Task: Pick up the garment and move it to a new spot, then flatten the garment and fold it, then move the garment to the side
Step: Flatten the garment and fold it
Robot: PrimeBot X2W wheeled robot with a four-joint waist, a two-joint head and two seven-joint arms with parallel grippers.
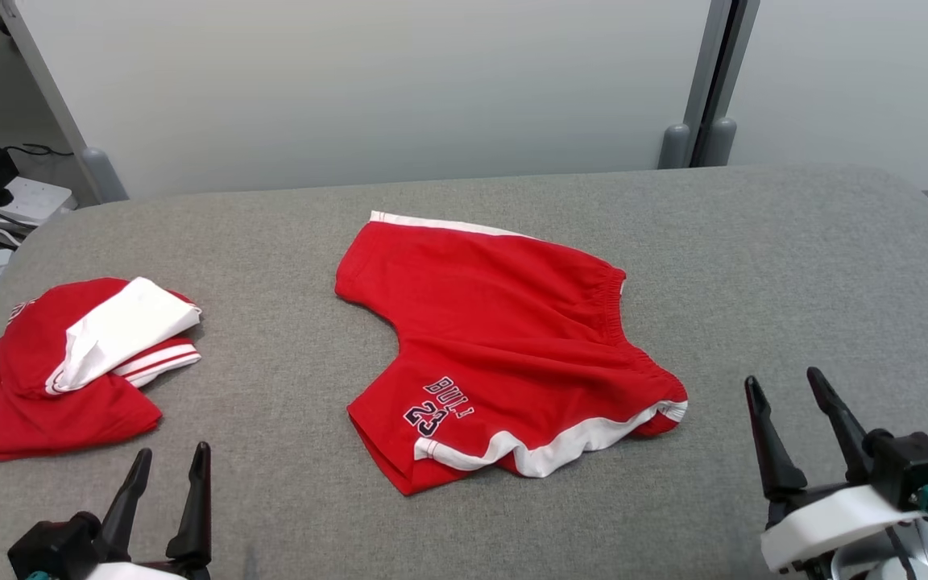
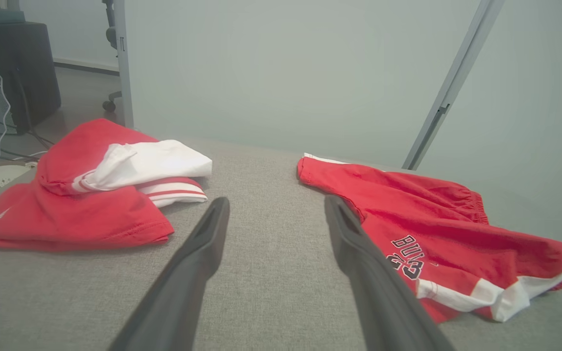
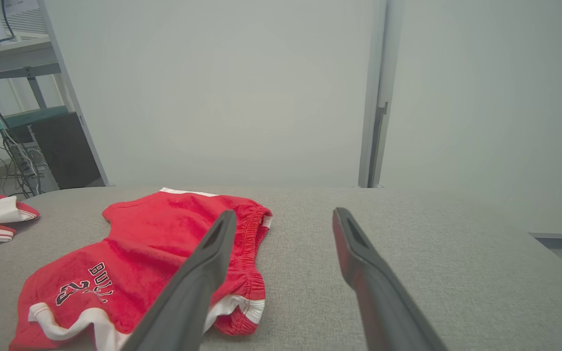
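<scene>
Left gripper (image 1: 175,449) and right gripper (image 1: 782,374), jaws spread and empty, flank the near edge of the rumpled red cotton shorts with white trim (image 1: 504,322) lying mid-way across the grey fabric bench (image 1: 754,242), where pinching only one layer risks dragging them bunched.
</scene>
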